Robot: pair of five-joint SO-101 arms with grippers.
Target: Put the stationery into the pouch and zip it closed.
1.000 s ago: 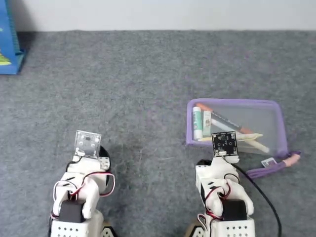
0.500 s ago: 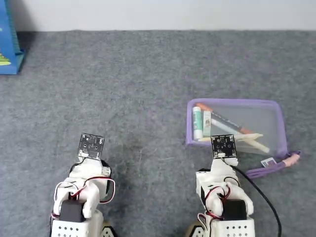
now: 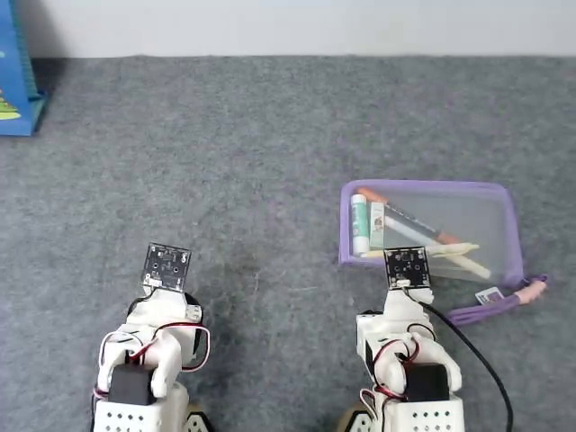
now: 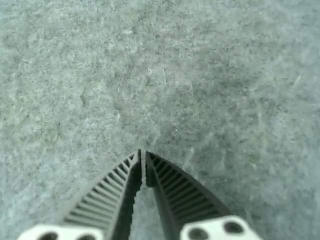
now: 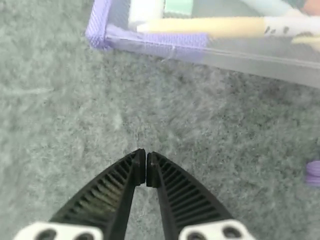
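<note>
From above: purple-edged pouch (image 3: 515,229) on the tabletop (image 3: 225,135), stationery (image 3: 360,225) inside, zip pull (image 3: 531,291) at its near corner.
Left wrist: left gripper (image 4: 143,153), fingers clenched, empty.
Right wrist: right gripper (image 5: 146,153), fingers clenched, empty, near the pouch.
Packing seemingly done; zip unclear. Next: keep both arms parked at rest.

Left claw (image 4: 143,159): ridged black jaws pressed together at tips. Grey fuzzy table (image 4: 200,60) beneath, all around.

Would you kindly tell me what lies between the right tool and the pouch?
A bare stretch of grey carpet lies between the right tool and the pouch; the right wrist view shows this.
</note>
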